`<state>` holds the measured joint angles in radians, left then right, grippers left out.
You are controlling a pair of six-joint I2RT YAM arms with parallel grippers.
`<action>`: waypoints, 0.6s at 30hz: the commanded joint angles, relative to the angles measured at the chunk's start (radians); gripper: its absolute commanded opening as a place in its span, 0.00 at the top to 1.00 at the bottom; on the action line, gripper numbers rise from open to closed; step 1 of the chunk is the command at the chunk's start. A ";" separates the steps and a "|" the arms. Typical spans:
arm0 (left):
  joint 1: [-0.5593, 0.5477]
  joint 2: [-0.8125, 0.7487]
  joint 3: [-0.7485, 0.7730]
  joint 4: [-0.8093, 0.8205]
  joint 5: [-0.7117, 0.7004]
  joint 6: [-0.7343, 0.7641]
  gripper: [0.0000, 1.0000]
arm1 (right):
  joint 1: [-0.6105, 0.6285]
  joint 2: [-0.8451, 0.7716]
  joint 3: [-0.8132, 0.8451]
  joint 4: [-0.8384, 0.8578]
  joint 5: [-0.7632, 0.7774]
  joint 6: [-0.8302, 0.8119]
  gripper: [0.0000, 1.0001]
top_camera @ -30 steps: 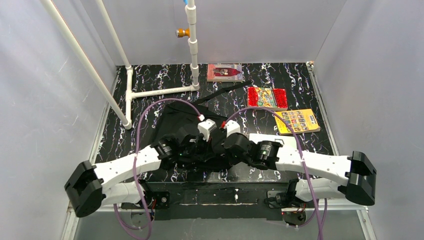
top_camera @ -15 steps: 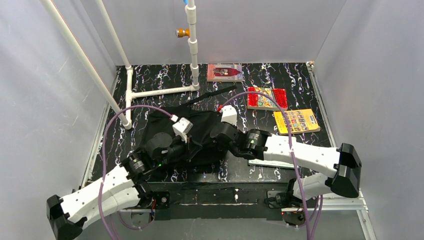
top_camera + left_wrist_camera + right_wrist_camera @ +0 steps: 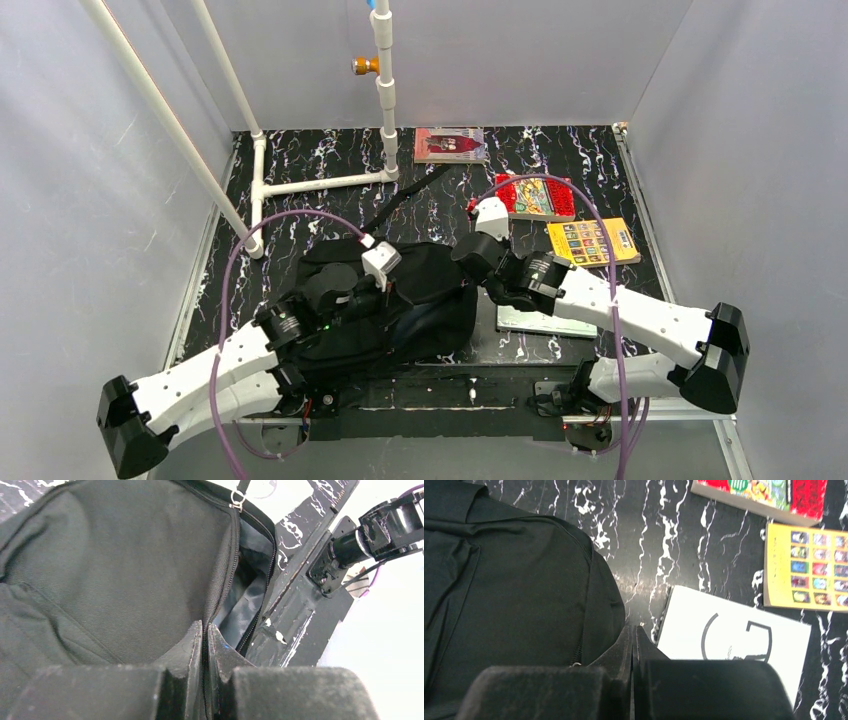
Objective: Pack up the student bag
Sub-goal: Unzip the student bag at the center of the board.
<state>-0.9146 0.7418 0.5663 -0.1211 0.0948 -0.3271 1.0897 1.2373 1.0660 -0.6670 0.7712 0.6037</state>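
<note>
The student bag (image 3: 420,300) is a large black backpack lying flat near the table's front edge. Its main zipper is partly open and shows grey lining (image 3: 245,595). My left gripper (image 3: 385,295) is over the bag and is shut on the bag's zipper edge (image 3: 220,580). My right gripper (image 3: 470,268) is shut on the bag's zipper pull, just off the bag's right side (image 3: 514,590), next to a white book (image 3: 734,635). That white book (image 3: 545,322) lies partly under my right arm.
A yellow book (image 3: 594,242) and a red book (image 3: 535,196) lie at the right. A pink book (image 3: 450,144) lies at the back wall. A white pipe frame (image 3: 300,185) stands at the back left. A bag strap (image 3: 410,195) trails towards the back.
The bag has shifted right and towards the front edge, with my left gripper still on it. My right gripper has moved to the right and back.
</note>
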 commanded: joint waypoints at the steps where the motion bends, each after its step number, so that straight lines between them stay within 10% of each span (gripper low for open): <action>1: 0.004 0.063 0.049 0.041 0.136 0.038 1.00 | -0.037 -0.016 -0.010 0.155 0.104 -0.203 0.99; 18: -0.023 0.088 0.089 0.106 0.253 0.085 1.00 | -0.303 0.096 -0.021 0.520 -0.321 -0.262 0.99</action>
<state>-0.9234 0.8307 0.6086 -0.0101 0.2913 -0.2455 0.8074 1.4128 1.0321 -0.3077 0.5278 0.3912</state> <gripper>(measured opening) 0.031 0.030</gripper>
